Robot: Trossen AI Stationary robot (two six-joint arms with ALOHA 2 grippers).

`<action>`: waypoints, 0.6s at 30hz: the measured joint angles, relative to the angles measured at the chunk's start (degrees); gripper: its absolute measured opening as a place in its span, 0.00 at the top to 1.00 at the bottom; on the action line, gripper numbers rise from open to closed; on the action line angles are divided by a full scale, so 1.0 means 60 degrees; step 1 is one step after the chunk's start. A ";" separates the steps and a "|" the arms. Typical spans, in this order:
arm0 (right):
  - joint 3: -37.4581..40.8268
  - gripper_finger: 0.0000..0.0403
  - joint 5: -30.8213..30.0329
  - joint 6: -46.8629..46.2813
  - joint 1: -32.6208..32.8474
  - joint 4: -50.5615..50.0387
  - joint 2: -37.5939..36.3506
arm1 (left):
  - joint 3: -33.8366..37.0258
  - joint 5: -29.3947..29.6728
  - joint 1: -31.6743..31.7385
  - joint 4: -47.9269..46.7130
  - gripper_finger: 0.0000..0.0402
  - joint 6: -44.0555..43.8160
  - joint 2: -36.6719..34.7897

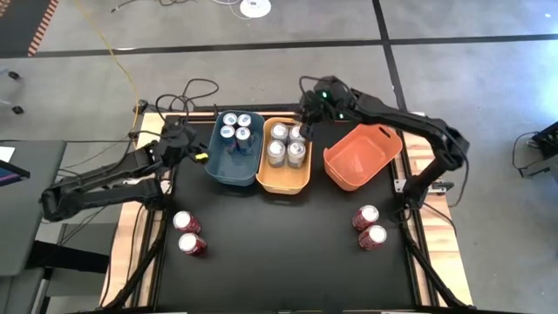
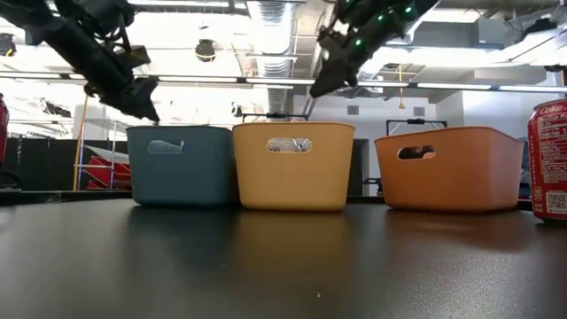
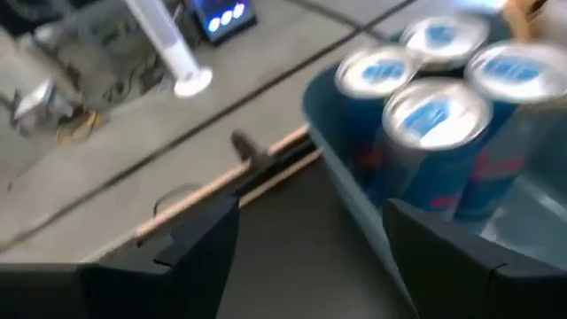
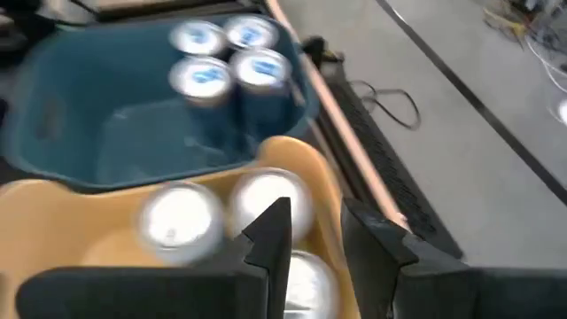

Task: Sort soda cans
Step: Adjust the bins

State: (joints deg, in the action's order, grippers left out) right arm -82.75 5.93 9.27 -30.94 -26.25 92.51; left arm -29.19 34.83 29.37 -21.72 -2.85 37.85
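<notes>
Several dark blue soda cans (image 1: pixel 237 127) stand upright in the teal bin (image 1: pixel 228 167). Several silver cans (image 1: pixel 287 142) stand in the yellow-orange bin (image 1: pixel 283 181). The orange bin (image 1: pixel 362 157) holds nothing. Two red cans (image 1: pixel 189 233) stand on the black table at the near left, and two more red cans (image 1: pixel 370 227) at the near right. My left gripper (image 1: pixel 196 155) (image 3: pixel 310 239) hangs open beside the teal bin's left wall, with nothing between its fingers. My right gripper (image 1: pixel 305 125) (image 4: pixel 319 235) hovers above the yellow-orange bin's far right corner, slightly open and empty.
The three bins stand side by side across the far half of the table (image 1: pixel 279 235). In the low view a red can (image 2: pixel 549 159) shows at the right edge. Cables (image 1: pixel 187 92) lie on the floor beyond the far edge.
</notes>
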 joint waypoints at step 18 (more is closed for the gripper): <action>0.2257 0.70 -0.1046 -0.1076 0.1879 0.1879 -0.1779 | 0.0047 -0.3050 0.0260 -0.1500 0.51 -0.1130 0.0543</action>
State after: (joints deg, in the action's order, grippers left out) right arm -69.21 -0.34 2.81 -19.67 -14.97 81.83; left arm -28.91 16.53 30.94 -30.72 -9.63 41.10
